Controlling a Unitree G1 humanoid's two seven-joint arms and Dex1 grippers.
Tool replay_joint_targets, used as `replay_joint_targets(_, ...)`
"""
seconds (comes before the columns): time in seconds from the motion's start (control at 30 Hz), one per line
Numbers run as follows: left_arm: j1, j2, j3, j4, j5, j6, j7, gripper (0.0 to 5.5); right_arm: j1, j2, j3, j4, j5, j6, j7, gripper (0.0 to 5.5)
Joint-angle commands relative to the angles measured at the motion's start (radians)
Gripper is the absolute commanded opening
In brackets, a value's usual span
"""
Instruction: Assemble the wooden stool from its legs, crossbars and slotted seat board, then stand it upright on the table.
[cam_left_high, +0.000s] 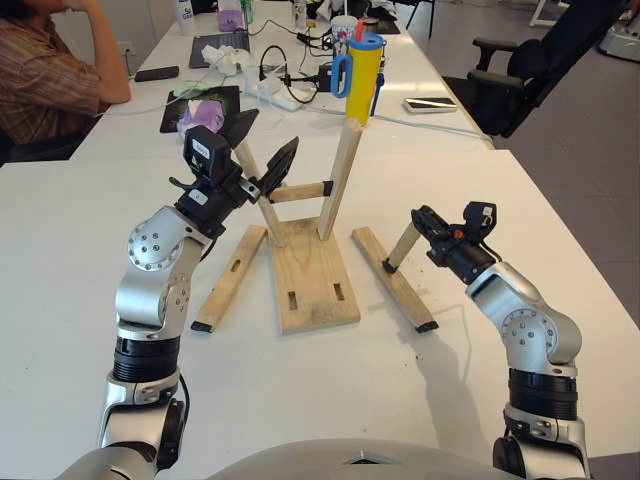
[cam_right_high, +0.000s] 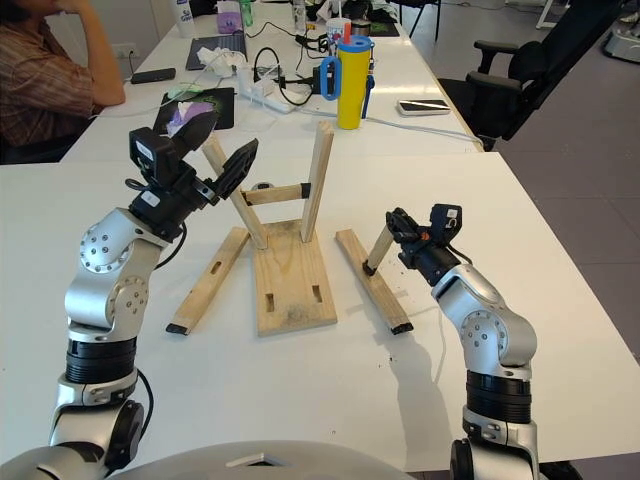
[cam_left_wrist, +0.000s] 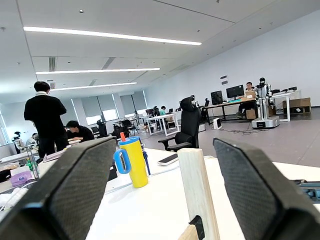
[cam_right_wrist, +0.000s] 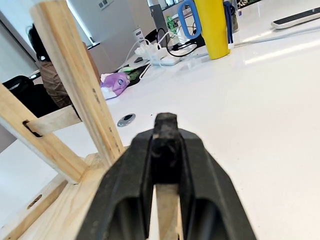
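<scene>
Both arms bent, right gripper (cam_left_high: 421, 223) around crossbar (cam_left_high: 401, 250)

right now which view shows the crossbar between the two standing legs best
The left eye view: the crossbar spans whole between both legs. The right eye view matches. The right wrist view shows it aslant from low down; the left wrist view, barely its end.

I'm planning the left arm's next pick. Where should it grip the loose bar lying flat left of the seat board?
Probably best to clamp the bar across its narrow width near mid-length, coming from straight above. It lies flat on the table with both long edges exposed, and it splays away from the seat board toward its near end.
</scene>
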Motion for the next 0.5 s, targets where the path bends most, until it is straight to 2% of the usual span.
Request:
replay_joint_targets(0.03, 0.005, 0.004, 0.008, -0.001, -0.001, 0.007, 0.006, 3.58, 0.0, 0.003, 0.024, 0.032, -0.049, -0.049, 0.032, 0.46)
replay_joint_targets(0.33, -0.01, 0.005, -0.003, 0.021, 0.003, 0.003, -0.006, 3.58, -0.008, 0.057, 0.047, 0.116, -0.127, -0.162, 0.034, 0.46)
replay_joint_targets(0.5, -0.009, 0.012, -0.007, 0.019, 0.004, 0.006, -0.014, 3.58, 0.072, 0.07, 0.115, 0.087, -0.224, -0.254, 0.049, 0.46)
